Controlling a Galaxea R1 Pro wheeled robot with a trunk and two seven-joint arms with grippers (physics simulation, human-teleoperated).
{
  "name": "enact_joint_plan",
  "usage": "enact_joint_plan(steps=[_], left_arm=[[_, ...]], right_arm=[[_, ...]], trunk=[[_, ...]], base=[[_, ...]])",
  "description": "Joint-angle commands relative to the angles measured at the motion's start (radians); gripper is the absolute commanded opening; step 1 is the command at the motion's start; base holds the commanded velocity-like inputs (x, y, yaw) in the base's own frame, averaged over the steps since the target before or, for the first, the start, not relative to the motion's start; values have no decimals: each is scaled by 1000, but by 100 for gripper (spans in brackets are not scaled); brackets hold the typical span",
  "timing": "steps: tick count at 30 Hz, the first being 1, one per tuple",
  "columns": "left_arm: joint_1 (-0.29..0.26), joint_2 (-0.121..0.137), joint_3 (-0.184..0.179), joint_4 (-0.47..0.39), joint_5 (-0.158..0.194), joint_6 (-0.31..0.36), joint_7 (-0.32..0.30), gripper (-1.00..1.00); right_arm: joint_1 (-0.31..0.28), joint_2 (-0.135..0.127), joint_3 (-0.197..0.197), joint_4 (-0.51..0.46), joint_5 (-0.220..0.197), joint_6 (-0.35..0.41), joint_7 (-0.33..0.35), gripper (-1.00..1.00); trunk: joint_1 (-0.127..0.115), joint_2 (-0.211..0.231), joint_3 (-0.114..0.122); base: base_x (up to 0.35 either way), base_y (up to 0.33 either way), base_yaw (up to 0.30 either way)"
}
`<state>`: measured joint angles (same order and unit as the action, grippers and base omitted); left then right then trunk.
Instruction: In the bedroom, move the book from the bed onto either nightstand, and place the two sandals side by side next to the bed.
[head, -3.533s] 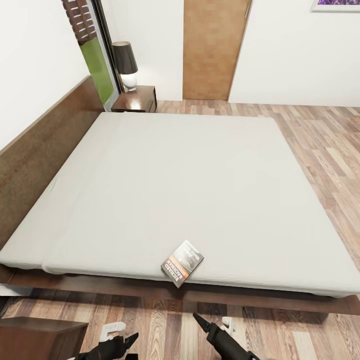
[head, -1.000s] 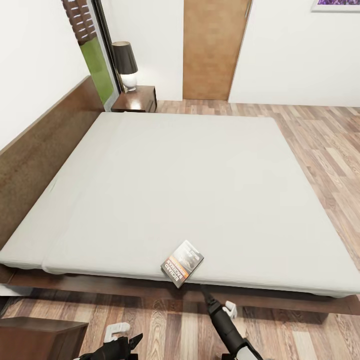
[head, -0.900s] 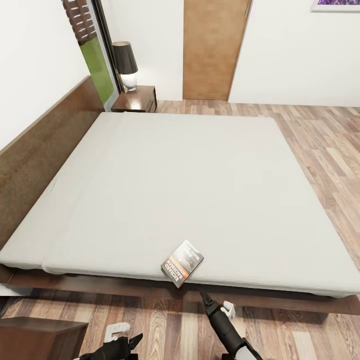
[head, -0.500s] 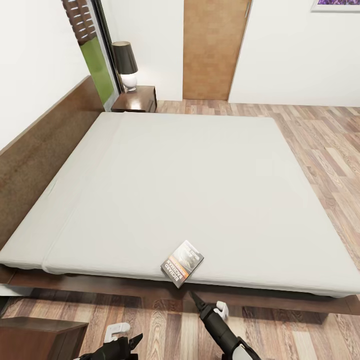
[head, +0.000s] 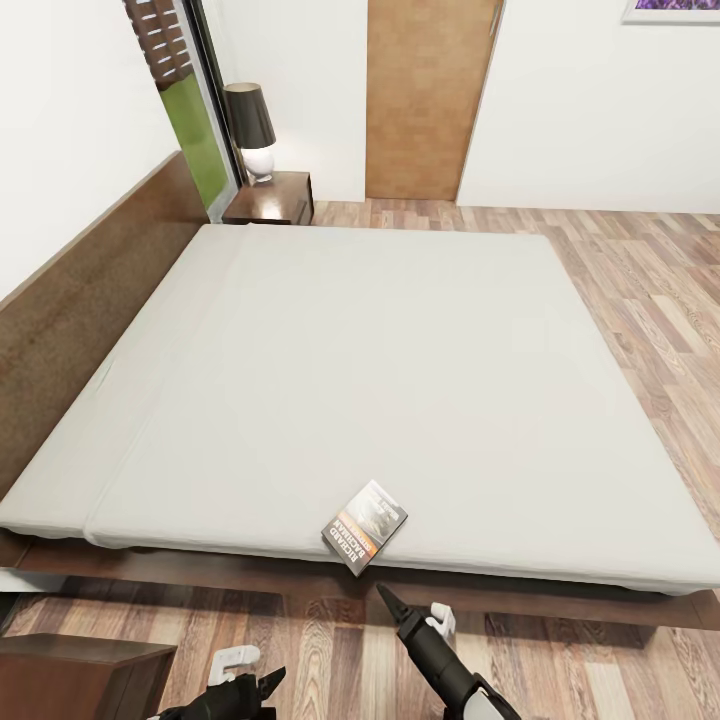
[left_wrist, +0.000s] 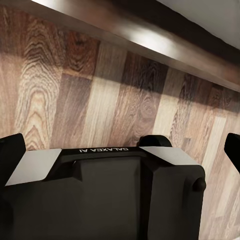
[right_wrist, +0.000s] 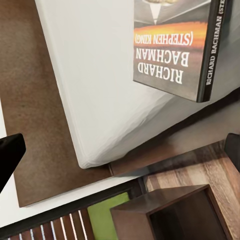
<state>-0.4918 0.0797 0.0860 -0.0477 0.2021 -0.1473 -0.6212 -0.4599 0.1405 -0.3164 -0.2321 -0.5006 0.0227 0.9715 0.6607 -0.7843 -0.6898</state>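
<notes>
The book (head: 365, 527) lies flat at the near edge of the bed (head: 380, 380), its corner overhanging the pale mattress. In the right wrist view the book (right_wrist: 182, 45) shows its orange band and "RICHARD BACHMAN" lettering. My right gripper (head: 386, 600) hovers just below and in front of the book, over the floor by the dark bed frame. In its wrist view the right gripper (right_wrist: 120, 152) is open and holds nothing. My left gripper (head: 262, 682) hangs low over the floor, open and holding nothing in its own view (left_wrist: 120, 150). The sandals are out of view.
One nightstand (head: 80, 672) stands at the near left beside the bed, seen too as the nightstand (right_wrist: 170, 215) in the right wrist view. A second nightstand (head: 272, 197) with a lamp (head: 250, 125) is at the far side. A wooden door (head: 430, 95) is behind; plank floor (head: 650, 290) lies to the right.
My right gripper rose from low over the floor toward the bed's edge under the book, then shifted slightly left and back. The book and left gripper have stayed in place.
</notes>
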Motion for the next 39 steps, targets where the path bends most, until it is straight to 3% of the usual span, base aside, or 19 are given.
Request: enact_joint_plan(steps=[1, 26, 39], left_arm=[[-1, 0, 8, 1, -3, -2, -5, 100], [-1, 0, 8, 1, -1, -2, -5, 100], [-1, 0, 8, 1, -1, -2, 0, 100]], right_arm=[[0, 0, 2, 1, -7, 2, 3, 100], [0, -2, 3, -2, -7, 0, 4, 100], [0, -2, 3, -3, -7, 0, 4, 100]], trunk=[[0, -1, -1], [0, -1, -1], [0, -1, -1]], base=[[0, 0, 0], [0, 44, 0], [95, 1, 0]])
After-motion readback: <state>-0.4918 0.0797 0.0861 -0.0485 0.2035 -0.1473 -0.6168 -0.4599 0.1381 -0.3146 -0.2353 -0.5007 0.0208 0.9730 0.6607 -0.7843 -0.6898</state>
